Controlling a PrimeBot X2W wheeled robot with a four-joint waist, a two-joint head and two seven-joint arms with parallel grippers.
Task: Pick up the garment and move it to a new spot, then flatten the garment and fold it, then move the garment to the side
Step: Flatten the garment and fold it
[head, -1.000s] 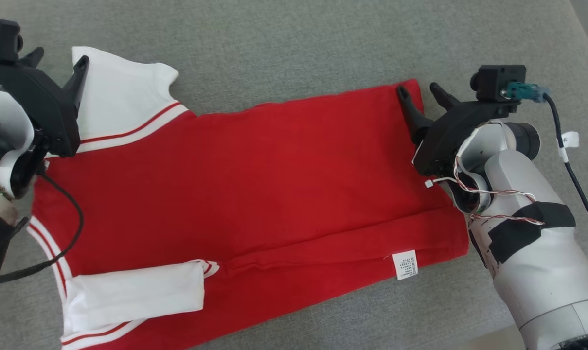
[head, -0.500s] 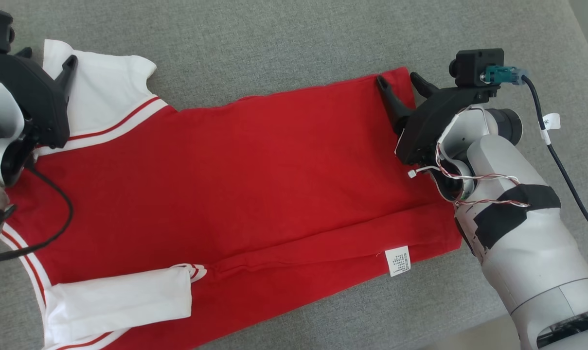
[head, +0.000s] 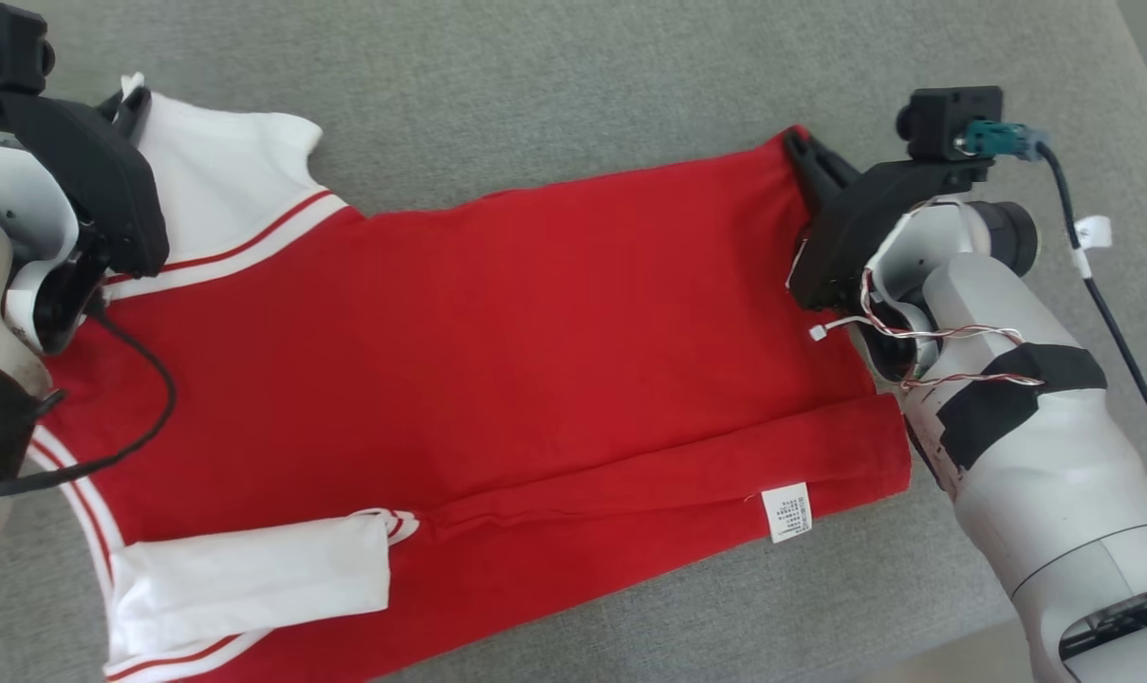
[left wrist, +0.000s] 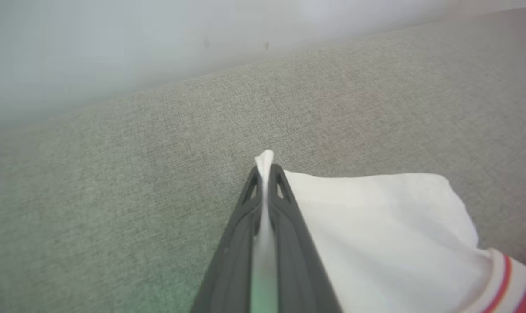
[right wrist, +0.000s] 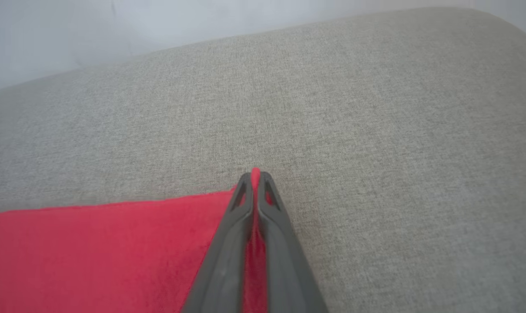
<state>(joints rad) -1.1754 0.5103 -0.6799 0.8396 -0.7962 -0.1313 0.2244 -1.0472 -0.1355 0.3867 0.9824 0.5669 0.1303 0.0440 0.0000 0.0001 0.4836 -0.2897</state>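
— At the left gripper (left wrist: 267, 167), what sat between the fingers?

— A ridge of white cloth. Its jaws were pressed together on the far corner of the white sleeve (left wrist: 376, 217), with a small tuft poking out past the tips.

— And the right gripper (right wrist: 255, 176)?

— Closed likewise, pinching the far red corner of the garment (head: 535, 332) at its hem end.

— Where did the garment lie?

— Spread flat between the two arms on the grey fabric surface (head: 554, 76), with the sleeves towards the robot's left and the hem towards its right. The near long edge was folded over onto the body, and a white care label (head: 786, 512) showed on that fold. The near sleeve (head: 250, 579) lay folded across the red at the lower left.

— What of the surface and the room?

— The surface was woven grey upholstery, even and smooth, rounding off at its far right corner. Beyond its far edge both wrist views gave a pale, blurred wall (left wrist: 115, 43).

— Was anything else around, or in the way?

— The right forearm (head: 1066, 512), pale with a band of black tape (head: 1019, 398) and loose red-and-white wires (head: 924, 334), covered part of the hem's right edge. A black cable (head: 1109, 323) with a white tag ran off its wrist camera. On the left, the arm and a looping black cable (head: 170, 398) lay over the shoulder part of the garment.
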